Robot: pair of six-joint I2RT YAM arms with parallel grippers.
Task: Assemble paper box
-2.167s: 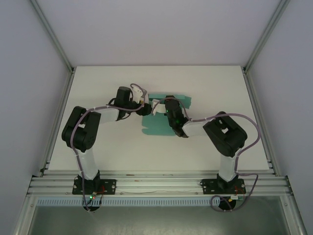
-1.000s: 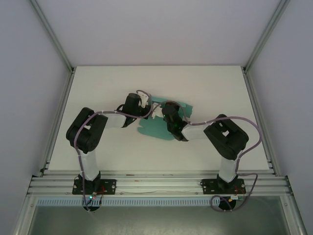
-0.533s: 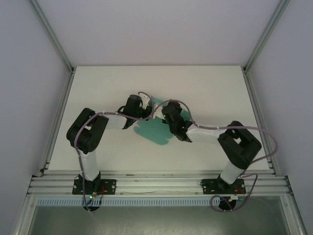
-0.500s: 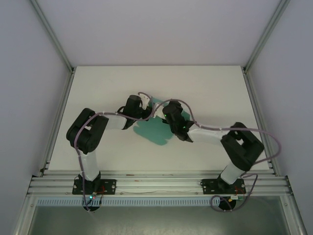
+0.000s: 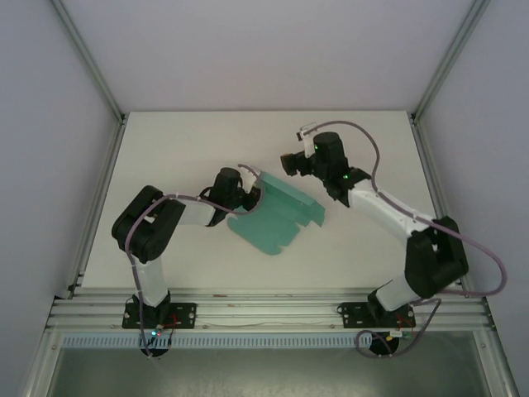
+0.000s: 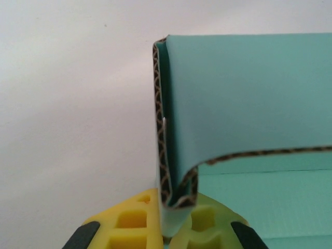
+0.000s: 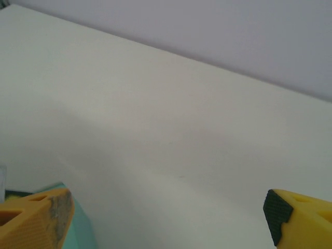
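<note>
- Top external view showed the paper box (image 5: 277, 217) as a teal die-cut sheet near the middle of the table (image 5: 182, 141). It lay mostly flat, with its far edge folded up as a raised wall, and the left gripper (image 5: 245, 188) had hold of that wall's left end.
- Left wrist view showed that gripper's yellow fingers (image 6: 129, 220) clamped on a folded-over flap, the doubled layer standing upright between them.
- The right gripper (image 5: 289, 163) hovered just beyond the sheet's far edge, apart from it. Its fingers were spread wide with nothing between them.
- Risk, as I judged it: with a single pinch at one edge, the sheet could pivot or slide on the smooth tabletop when pushed. A fold would then land off its crease.
- The pinch looked narrow. A hard pull might crush the fluting or tear the facing, and the stiff flap would likely spring open if let go.
- A careless descent by the right gripper could catch the raised flap and bend it the wrong way.
- The material was thin corrugated card with matte teal faces and a brown fluted core showing at the cut edges.
- Its outline carried tabs and notches along the near edge. The table was plain matte white.
</note>
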